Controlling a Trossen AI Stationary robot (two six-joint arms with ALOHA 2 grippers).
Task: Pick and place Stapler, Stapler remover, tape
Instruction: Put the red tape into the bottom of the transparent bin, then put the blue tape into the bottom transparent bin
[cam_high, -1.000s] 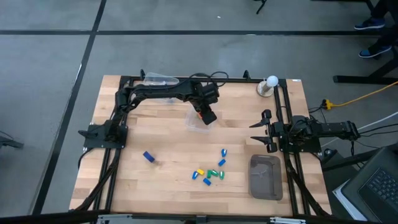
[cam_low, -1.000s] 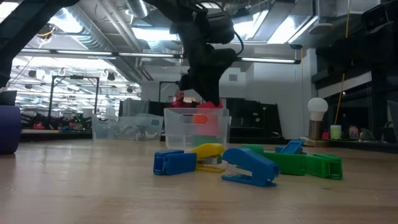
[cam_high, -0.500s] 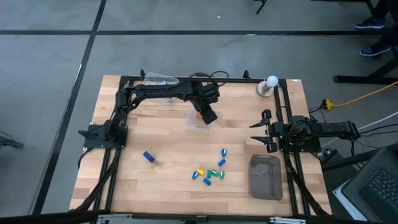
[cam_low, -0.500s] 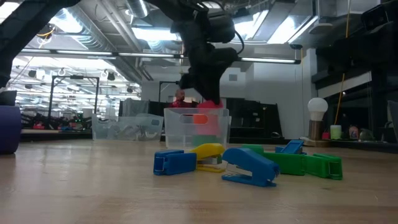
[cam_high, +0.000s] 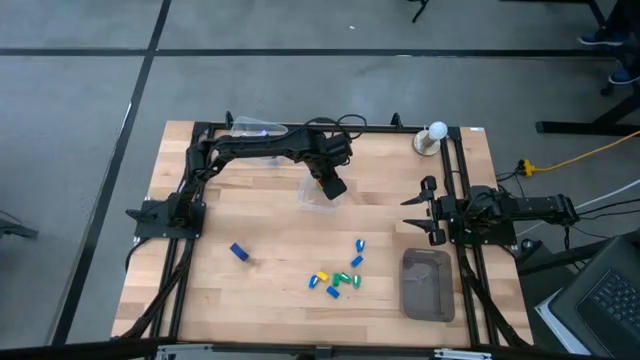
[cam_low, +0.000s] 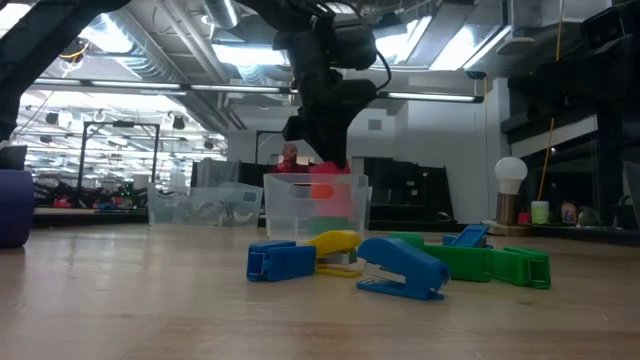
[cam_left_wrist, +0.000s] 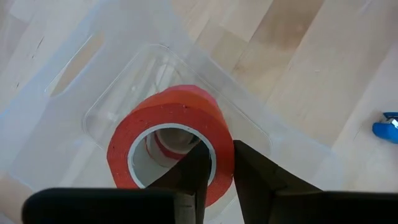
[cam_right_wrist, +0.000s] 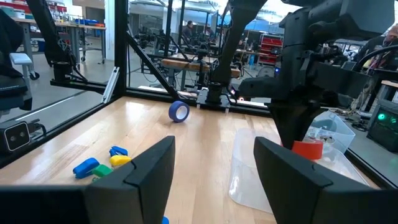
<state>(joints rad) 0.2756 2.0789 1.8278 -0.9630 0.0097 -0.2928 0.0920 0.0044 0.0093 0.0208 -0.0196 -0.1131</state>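
My left gripper points down into a clear plastic container at the table's far middle, shut on a red tape roll. More colour shows inside the container, through its wall. Several small staplers and removers, blue, yellow and green, lie loose near the front. My right gripper waits open at the table's right side. My left gripper has the red roll's wall between its fingers, one finger inside the ring's hole and the other outside. The fingers come from above, slanting down. The roll sits tilted in the container's mouth; I cannot tell whether its lower edge rests on anything.
A blue roll stands alone at the near left. A grey tray lies at the near right. A white globe on a stand and a second clear plastic container sit at the far edge.
The red roll has stayed at about the same height under my left gripper in the container. The red spot that showed beside the gripper from above is now hidden.
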